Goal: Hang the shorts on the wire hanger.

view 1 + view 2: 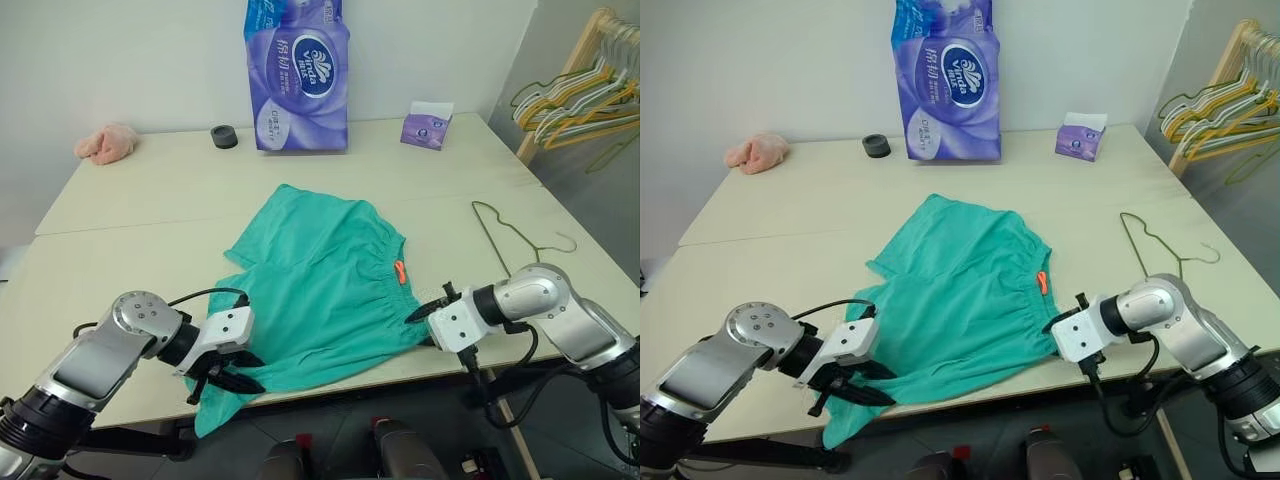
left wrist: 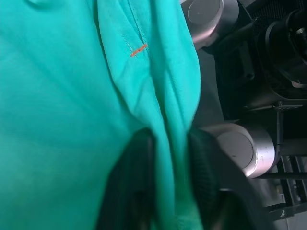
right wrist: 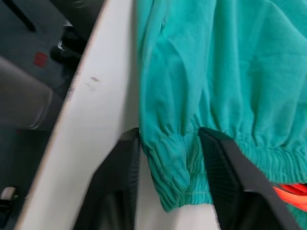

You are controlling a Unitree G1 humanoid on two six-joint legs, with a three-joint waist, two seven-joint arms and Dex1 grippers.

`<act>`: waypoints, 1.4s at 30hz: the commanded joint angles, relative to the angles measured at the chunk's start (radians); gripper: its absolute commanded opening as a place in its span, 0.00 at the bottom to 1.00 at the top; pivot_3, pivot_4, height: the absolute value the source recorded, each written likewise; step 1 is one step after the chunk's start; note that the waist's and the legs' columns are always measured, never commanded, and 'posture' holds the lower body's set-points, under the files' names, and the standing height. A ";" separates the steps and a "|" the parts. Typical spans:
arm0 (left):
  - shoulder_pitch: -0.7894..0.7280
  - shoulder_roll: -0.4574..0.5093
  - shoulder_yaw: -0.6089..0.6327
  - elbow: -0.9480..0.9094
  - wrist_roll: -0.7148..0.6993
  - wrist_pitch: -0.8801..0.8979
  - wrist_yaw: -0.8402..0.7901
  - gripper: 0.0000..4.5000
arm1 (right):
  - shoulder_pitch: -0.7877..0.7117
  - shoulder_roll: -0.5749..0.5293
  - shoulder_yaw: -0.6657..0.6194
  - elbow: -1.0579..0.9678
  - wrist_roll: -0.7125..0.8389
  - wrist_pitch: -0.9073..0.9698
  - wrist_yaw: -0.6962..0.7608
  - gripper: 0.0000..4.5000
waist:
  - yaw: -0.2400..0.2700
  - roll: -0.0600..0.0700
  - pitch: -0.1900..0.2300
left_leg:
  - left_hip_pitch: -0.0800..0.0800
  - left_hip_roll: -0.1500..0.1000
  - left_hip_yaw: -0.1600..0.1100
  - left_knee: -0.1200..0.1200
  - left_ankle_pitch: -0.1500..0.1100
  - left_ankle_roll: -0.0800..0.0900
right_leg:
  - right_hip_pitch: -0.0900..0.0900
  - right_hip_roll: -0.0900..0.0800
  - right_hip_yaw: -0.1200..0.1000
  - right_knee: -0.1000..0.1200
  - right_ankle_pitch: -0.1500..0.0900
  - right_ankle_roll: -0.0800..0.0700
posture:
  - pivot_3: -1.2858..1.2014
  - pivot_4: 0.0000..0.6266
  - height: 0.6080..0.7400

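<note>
The teal shorts (image 1: 320,290) lie spread on the table, waistband with its orange tag (image 1: 399,272) toward the right, one corner drooping over the front edge. My left gripper (image 1: 235,382) is at that drooping corner; in the left wrist view its fingers (image 2: 134,182) stand apart with a loose fold of fabric between them. My right gripper (image 1: 425,310) is at the waistband's near corner, open, the gathered hem (image 3: 175,177) lying between its spread fingers. The thin dark wire hanger (image 1: 510,235) lies flat on the table, to the right of the shorts.
At the back stand a purple tissue pack (image 1: 297,75), a small tissue box (image 1: 427,125), a black tape roll (image 1: 224,136) and a pink cloth lump (image 1: 107,143). A rack with yellow and pale hangers (image 1: 590,85) stands beyond the table's right edge.
</note>
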 commanded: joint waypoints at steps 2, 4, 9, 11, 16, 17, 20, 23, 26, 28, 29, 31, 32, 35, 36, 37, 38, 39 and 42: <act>-0.017 0.009 0.040 -0.049 -0.054 0.055 0.008 0.65 | 0.015 -0.008 -0.089 -0.089 0.125 0.068 0.019 0.79 | 0.000 0.000 0.000 | 0.000 0.000 0.000 0.000 0.000 0.000 | 0.000 0.000 0.000 0.000 0.000 0.000 | 0.46 0.15 1.00; -0.032 -0.006 0.064 -0.047 -0.080 0.079 0.029 0.79 | 0.032 -0.003 -0.129 -0.111 0.188 0.130 0.010 0.95 | 0.002 0.000 0.000 | 0.000 0.000 0.000 0.000 0.000 0.000 | 0.000 0.000 0.000 0.000 0.000 0.000 | 0.46 0.15 1.00; -0.143 -0.198 0.185 0.041 -0.140 0.083 0.236 0.99 | 0.070 0.050 -0.320 -0.120 0.349 0.370 -0.149 1.00 | 0.027 0.000 0.000 | 0.000 0.000 0.000 0.002 0.000 0.000 | 0.001 -0.001 0.000 0.000 0.000 0.000 | 0.46 0.14 1.00; -0.191 -0.269 0.214 0.064 -0.151 0.093 0.307 0.99 | 0.084 0.076 -0.380 -0.104 0.364 0.430 -0.226 1.00 | 0.035 -0.001 -0.001 | 0.000 -0.001 0.000 0.003 0.000 0.000 | 0.002 -0.001 0.000 0.000 0.000 0.000 | 0.46 0.14 1.00; -0.277 -0.372 0.190 0.078 -0.164 0.122 0.385 0.99 | 0.144 0.166 -0.594 -0.030 0.364 0.626 -0.532 1.00 | 0.052 -0.002 -0.001 | 0.000 -0.001 0.000 0.003 0.000 0.000 | 0.001 -0.002 0.001 0.000 0.001 0.000 | 0.45 0.15 1.00; -0.292 -0.389 0.179 0.080 -0.167 0.124 0.387 0.99 | 0.155 0.190 -0.635 -0.018 0.352 0.660 -0.603 1.00 | 0.053 -0.002 -0.001 | -0.001 -0.001 0.000 0.003 0.000 0.000 | 0.001 -0.002 0.001 0.000 0.001 0.000 | 0.45 0.15 1.00; -0.339 -0.433 0.153 0.098 -0.159 0.084 0.383 0.99 | 0.173 0.245 -0.713 0.010 0.277 0.785 -0.829 1.00 | 0.052 -0.002 -0.001 | -0.001 -0.001 0.001 0.003 0.000 0.000 | 0.001 -0.002 0.002 0.001 0.001 0.000 | 0.44 0.16 1.00; -0.375 -0.435 0.109 0.104 -0.146 0.014 0.306 0.99 | 0.174 0.266 -0.749 0.045 0.267 0.882 -0.917 1.00 | 0.047 -0.001 -0.001 | 0.000 -0.001 0.002 0.002 0.000 0.000 | 0.001 -0.002 0.003 0.001 0.001 0.000 | 0.44 0.16 1.00; -0.418 -0.432 0.069 0.121 -0.145 -0.012 0.245 0.99 | 0.150 0.265 -0.770 0.134 0.261 0.912 -0.959 1.00 | 0.034 -0.001 -0.001 | 0.000 -0.001 0.003 0.001 0.000 0.000 | 0.001 0.000 0.004 0.001 0.001 0.000 | 0.43 0.17 1.00; -0.443 -0.434 0.050 0.145 -0.132 -0.037 0.217 0.99 | 0.111 0.264 -0.777 0.221 0.264 0.928 -0.982 1.00 | 0.021 0.000 -0.001 | 0.000 -0.001 0.003 0.001 0.000 0.000 | 0.001 0.001 0.004 0.001 0.001 0.000 | 0.43 0.17 1.00; -0.452 -0.438 0.045 0.158 -0.126 -0.049 0.212 0.99 | 0.092 0.260 -0.774 0.262 0.261 0.929 -0.988 1.00 | 0.017 0.000 -0.002 | 0.000 -0.001 0.004 0.001 0.000 0.000 | 0.001 0.003 0.004 0.000 0.001 0.000 | 0.43 0.17 1.00; -0.469 -0.448 0.040 0.184 -0.116 -0.068 0.210 0.99 | 0.056 0.250 -0.754 0.342 0.255 0.923 -0.987 1.00 | 0.008 0.000 -0.002 | 0.000 -0.001 0.005 0.001 0.000 0.000 | 0.001 0.006 0.004 0.000 0.001 0.000 | 0.43 0.17 1.00; -0.477 -0.453 0.038 0.196 -0.112 -0.076 0.209 0.99 | 0.035 0.247 -0.741 0.388 0.251 0.919 -0.981 1.00 | -0.001 0.000 -0.002 | 0.000 0.000 0.005 0.001 0.000 0.000 | 0.001 0.006 0.004 0.000 0.001 0.000 | 0.43 0.17 1.00; -0.489 -0.460 0.034 0.216 -0.097 -0.099 0.202 0.99 | -0.029 0.243 -0.709 0.526 0.248 0.923 -0.961 1.00 | -0.011 0.000 -0.001 | 0.000 0.000 0.004 0.000 0.000 0.000 | 0.001 0.006 0.004 0.000 0.001 0.000 | 0.43 0.17 1.00; -0.491 -0.460 0.033 0.220 -0.093 -0.105 0.200 0.99 | -0.051 0.244 -0.708 0.567 0.254 0.939 -0.953 1.00 | -0.012 0.000 -0.001 | 0.000 0.000 0.004 0.000 0.000 0.000 | 0.001 0.006 0.004 0.000 0.001 0.000 | 0.43 0.17 1.00; -0.492 -0.460 0.033 0.223 -0.089 -0.109 0.201 0.99 | -0.075 0.241 -0.703 0.619 0.253 0.943 -0.948 1.00 | -0.014 0.000 -0.001 | 0.000 0.000 0.004 0.000 0.000 0.000 | 0.001 0.006 0.004 -0.001 0.001 0.000 | 0.43 0.17 1.00; -0.493 -0.461 0.034 0.225 -0.087 -0.111 0.201 0.99 | -0.099 0.239 -0.702 0.669 0.252 0.946 -0.947 1.00 | -0.016 0.000 -0.001 | 0.000 0.000 0.004 0.000 0.000 0.000 | 0.001 0.006 0.005 0.000 0.001 0.000 | 0.44 0.17 1.00; -0.493 -0.460 0.034 0.227 -0.084 -0.114 0.202 0.99 | -0.125 0.235 -0.705 0.721 0.248 0.946 -0.953 1.00 | -0.017 0.000 -0.002 | 0.000 0.000 0.004 0.000 0.000 0.000 | 0.001 0.006 0.005 -0.001 0.001 0.000 | 0.44 0.17 1.00; -0.492 -0.458 0.038 0.227 -0.078 -0.119 0.205 1.00 | -0.185 0.222 -0.695 0.844 0.235 0.950 -0.957 0.86 | -0.022 0.000 -0.002 | 0.000 0.000 0.004 0.000 0.000 0.000 | 0.002 0.006 0.005 -0.001 0.001 0.000 | 0.44 0.17 1.00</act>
